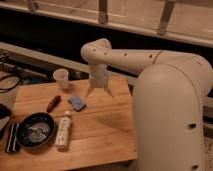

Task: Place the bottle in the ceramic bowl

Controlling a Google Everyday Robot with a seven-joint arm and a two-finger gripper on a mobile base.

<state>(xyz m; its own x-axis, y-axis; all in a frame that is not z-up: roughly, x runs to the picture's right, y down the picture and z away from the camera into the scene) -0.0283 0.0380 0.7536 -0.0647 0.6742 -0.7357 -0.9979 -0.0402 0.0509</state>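
The small white bottle (63, 130) lies on its side on the wooden table (100, 125), just right of the ceramic bowl (35, 131). The bowl is round and dark with a pale spiral inside, near the table's front left. My gripper (99, 91) hangs at the end of the white arm over the right part of the table, pointing down with its two fingers spread apart and nothing between them. It is well behind and to the right of the bottle and bowl.
A white paper cup (61, 78) stands at the table's far edge. A red object (53, 103) and a blue sponge-like block (77, 102) lie between the gripper and the bowl. A flat black rectangular object (11, 137) lies left of the bowl. My arm's bulky body (170, 115) fills the right.
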